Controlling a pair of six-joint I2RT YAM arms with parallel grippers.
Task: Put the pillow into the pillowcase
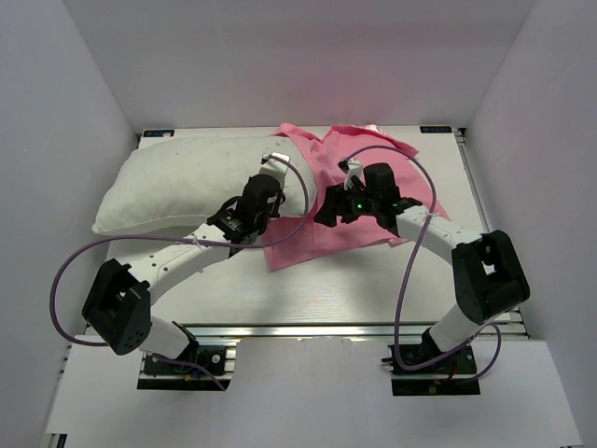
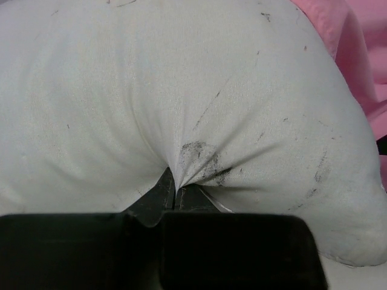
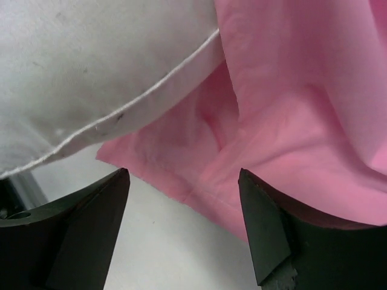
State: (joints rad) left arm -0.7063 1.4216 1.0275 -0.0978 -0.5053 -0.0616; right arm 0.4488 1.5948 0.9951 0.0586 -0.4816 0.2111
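Now left gripper (image 2: pixel 175 196) clamped tight on pillow (image 2: pixel 181 90) fabric, pillow along far edge; right gripper (image 3: pixel 184 223) wide open at pillowcase (image 3: pixel 290 121) edge.

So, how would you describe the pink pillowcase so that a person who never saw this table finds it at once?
Look at the white table, far half, right of the middle. There, beside the plump white fabric pillow, lies the crumpled pink fabric pillowcase. It is the only pink thing, thin and wrinkled where the pillow is thick and stuffed.
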